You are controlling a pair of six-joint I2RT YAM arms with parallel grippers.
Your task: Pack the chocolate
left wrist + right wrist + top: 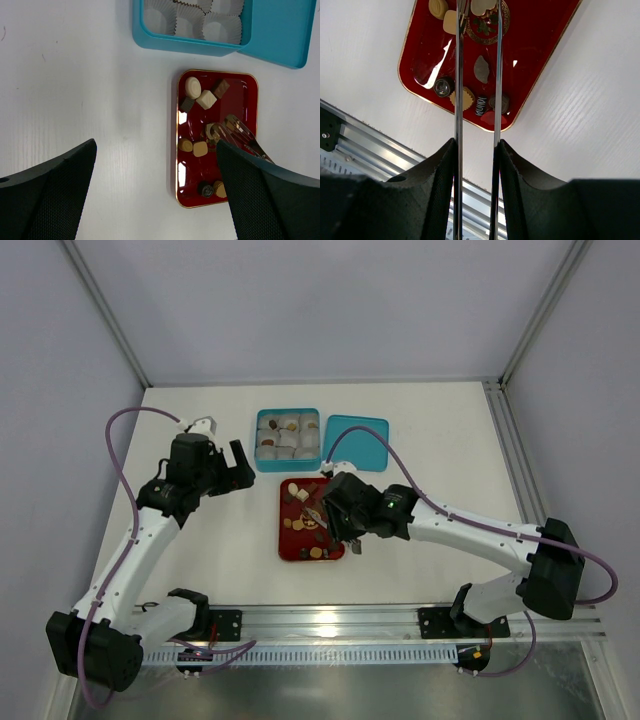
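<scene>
Several small chocolates [300,523], dark, tan and cream, lie on a red tray [285,540]. They also show in the left wrist view [193,86] and the right wrist view [443,86]. My right gripper [335,515] [476,145] is shut on metal tongs [459,75] that reach over the tray [535,40]. Their tips flank a cream piece [482,6] at the frame's top edge; I cannot tell if it is pinched. The tongs also show in the left wrist view [240,132]. My left gripper [240,465] [156,150] is open and empty, above bare table left of the tray [240,100].
A teal box [258,440] with white paper cups [220,27] stands behind the tray. Some cups hold sweets in the top view. Its teal lid [355,440] lies to the right of it. An aluminium rail [400,625] runs along the near edge.
</scene>
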